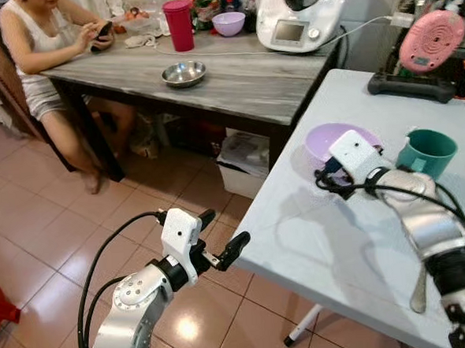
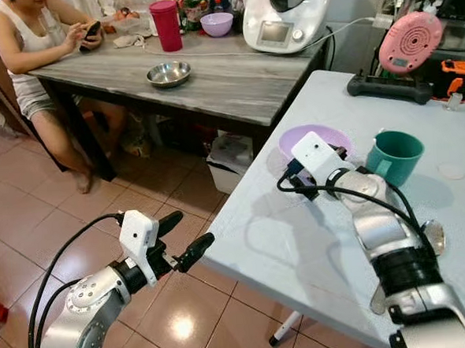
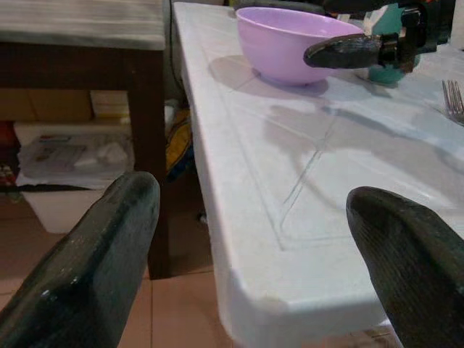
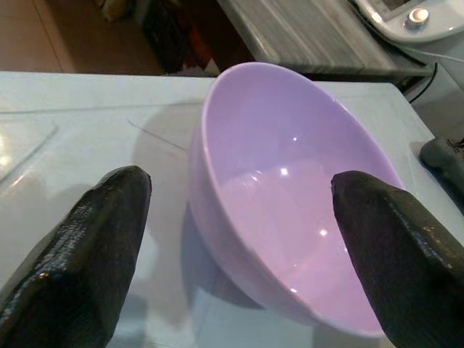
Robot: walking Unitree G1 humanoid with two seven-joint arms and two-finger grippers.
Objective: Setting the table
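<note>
1. Two tables are seen: a grey wood-grain table (image 1: 235,83) at the back and a smooth white table (image 1: 332,247) in front, with tiled floor open between and to the left of them.
2. A seated person (image 1: 39,44) is at the grey table's left end, phone in hands.
3. On the grey table a round steel bowl (image 1: 184,73), a red tumbler (image 1: 179,24), a small lilac bowl (image 1: 229,23) and a white kitchen machine (image 1: 301,12) are placed.
4. The left gripper (image 1: 221,238) is held off the white table's rounded near-left corner, over floor; fingers spread wide, nothing between them.
5. The purple bowl (image 4: 290,196), glossy plastic, sits near the white table's left edge, just left of a teal mug (image 1: 426,153).
6. The right gripper (image 4: 239,217) is poised at the purple bowl, fingers parted to either side of it; contact cannot be told.
7. A metal fork (image 3: 454,101) lies right of the bowl.
8. A pink round appliance (image 1: 431,42) stands at the far right.
</note>
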